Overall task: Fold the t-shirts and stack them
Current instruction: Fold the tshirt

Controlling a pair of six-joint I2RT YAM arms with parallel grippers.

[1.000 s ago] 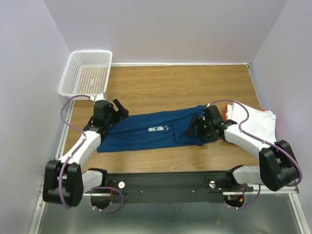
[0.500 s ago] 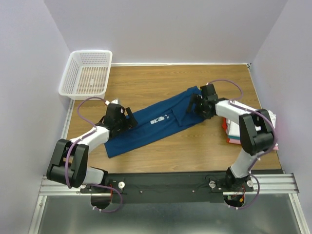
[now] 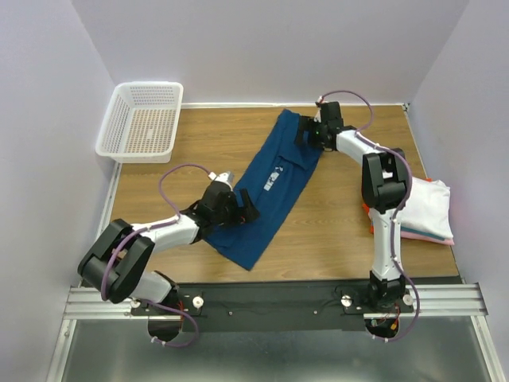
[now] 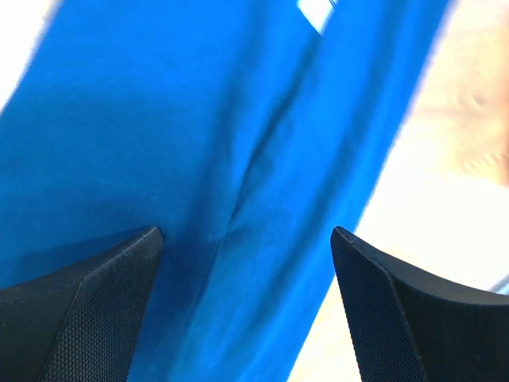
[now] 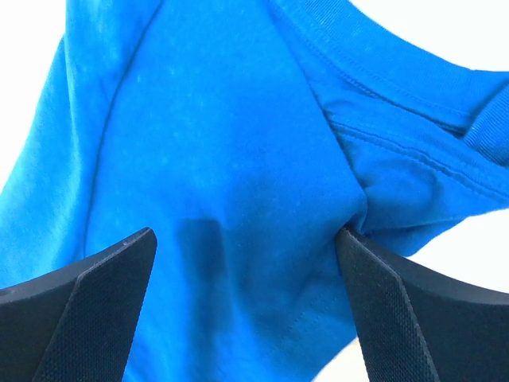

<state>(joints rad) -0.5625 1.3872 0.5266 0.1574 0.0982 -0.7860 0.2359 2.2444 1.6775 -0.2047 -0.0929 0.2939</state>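
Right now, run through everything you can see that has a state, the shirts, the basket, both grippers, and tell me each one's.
blue t-shirt: folded into a long strip, lying flat and diagonal, not stacked.
folded tees: stacked at the right edge, white on top.
mesh basket: upright, empty.
left gripper: open, fingers apart over the shirt's near end.
right gripper: open, fingers apart over its far end.

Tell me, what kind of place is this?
Probably a robot lab test booth, not a home: two robot arms are mounted on a metal rail, and plain walls box in a wooden table.
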